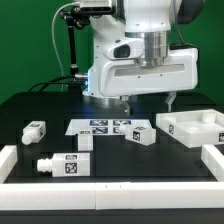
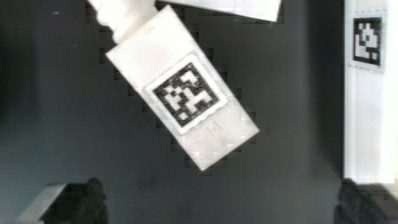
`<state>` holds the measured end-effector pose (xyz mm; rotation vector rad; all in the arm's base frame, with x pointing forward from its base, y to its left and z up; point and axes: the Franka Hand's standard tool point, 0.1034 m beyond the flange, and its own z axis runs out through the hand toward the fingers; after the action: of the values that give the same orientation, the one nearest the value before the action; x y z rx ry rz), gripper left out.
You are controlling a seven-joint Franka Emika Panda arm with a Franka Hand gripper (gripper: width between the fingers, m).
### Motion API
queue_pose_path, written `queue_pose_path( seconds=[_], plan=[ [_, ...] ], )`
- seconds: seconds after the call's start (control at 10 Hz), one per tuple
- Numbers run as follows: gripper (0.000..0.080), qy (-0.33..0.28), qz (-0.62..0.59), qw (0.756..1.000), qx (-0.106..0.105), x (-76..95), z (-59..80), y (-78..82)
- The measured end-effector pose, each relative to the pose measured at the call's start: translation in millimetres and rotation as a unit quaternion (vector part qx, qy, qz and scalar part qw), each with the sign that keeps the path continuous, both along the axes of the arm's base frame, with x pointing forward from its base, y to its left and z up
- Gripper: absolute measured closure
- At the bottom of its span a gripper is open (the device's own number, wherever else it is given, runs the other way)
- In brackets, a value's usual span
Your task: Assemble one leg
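Note:
Several white legs with square tags lie on the black table: one at the exterior view's left (image 1: 35, 130), one beside the marker board (image 1: 85, 140), one in the middle (image 1: 140, 135) and one at the front (image 1: 62, 165). My gripper (image 1: 148, 102) hangs open and empty above and just in front of the middle leg. In the wrist view a leg (image 2: 187, 95) lies slanted on the table ahead of the gripper (image 2: 222, 205). The dark fingertips (image 2: 80, 200) stand wide apart and touch nothing.
The marker board (image 1: 105, 126) lies flat behind the legs. A white tray-like panel (image 1: 195, 128) with raised edges sits at the exterior view's right. White rails border the table at the front (image 1: 110, 190) and both sides. A tagged white strip (image 2: 368, 45) shows at the wrist view's edge.

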<state>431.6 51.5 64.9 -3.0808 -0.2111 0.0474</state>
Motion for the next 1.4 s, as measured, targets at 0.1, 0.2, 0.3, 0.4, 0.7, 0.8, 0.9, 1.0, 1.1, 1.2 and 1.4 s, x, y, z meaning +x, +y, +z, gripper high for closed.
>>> queue_pose_path(
  seconds=[0.1,0.2,0.3,0.4,0.7,0.8,0.9,1.0,1.1,1.2,1.4],
  plan=[
    [0.015,0.0,0.0,1.0,0.0,-0.1,-0.2,-0.1],
    [0.015,0.0,0.002,1.0,0.0,-1.2,-0.7,1.9],
    [0.015,-0.018,-0.004,1.0,-0.006,-9.5,-4.9,19.5],
    [0.015,-0.018,0.006,1.0,-0.008,-29.2,-15.9,43.9],
    [0.015,-0.007,-0.004,1.0,-0.01,-38.1,-33.3,65.3],
    [0.015,-0.006,-0.003,1.0,-0.01,-38.5,-33.5,65.8],
    [0.015,-0.006,-0.003,1.0,-0.01,-38.7,-33.6,66.2],
    [0.015,-0.007,-0.003,1.0,-0.01,-39.4,-34.9,67.3],
    [0.015,-0.017,0.005,1.0,-0.009,-44.6,-43.1,75.9],
    [0.015,-0.018,0.015,1.0,-0.009,-50.0,-53.5,84.4],
    [0.0177,-0.019,0.019,1.0,-0.01,-51.1,-54.8,86.3]
  ],
)
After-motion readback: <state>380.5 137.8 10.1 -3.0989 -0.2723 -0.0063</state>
